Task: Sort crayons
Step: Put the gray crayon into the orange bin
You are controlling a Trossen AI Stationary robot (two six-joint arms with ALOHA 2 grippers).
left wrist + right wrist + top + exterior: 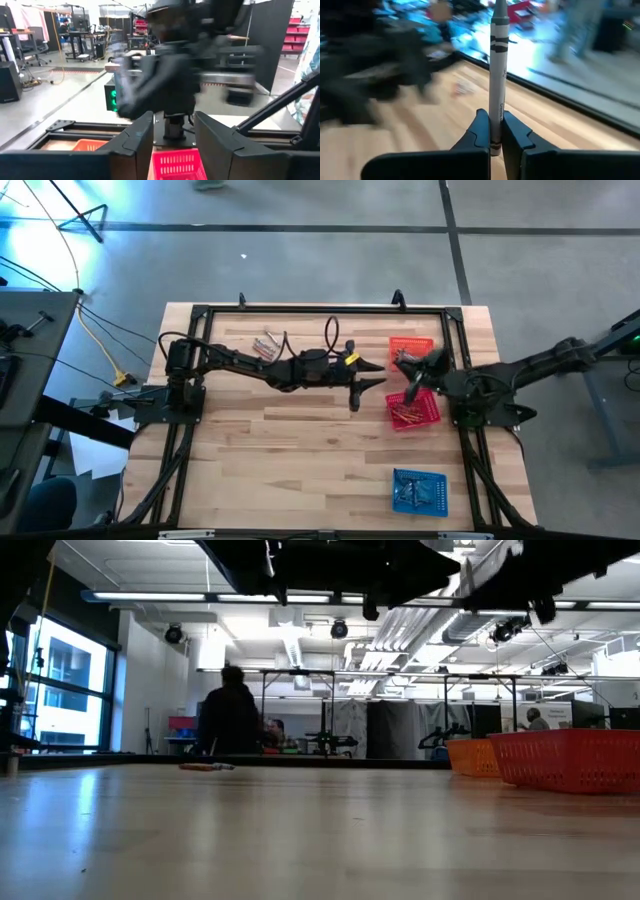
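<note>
Loose crayons (268, 345): a small heap on the table (300, 460), upper left of centre in the high view, beside the left arm.
Left gripper (371, 373): centre of the high view, fingers spread apart with nothing between them, just left of the red basket (414, 409).
Red basket: right of centre, with thin sticks lying inside.
Orange basket (411, 346): just above the red one.
Right gripper (490, 131): over the baskets, pinched tight on a grey crayon (498, 60) that stands upright between its fingers.
Blue basket (419, 491): lower right.

Grey concrete floor (320, 255) — bright windows (60, 690), ceiling strip lights (150, 597), distant desks.
</note>
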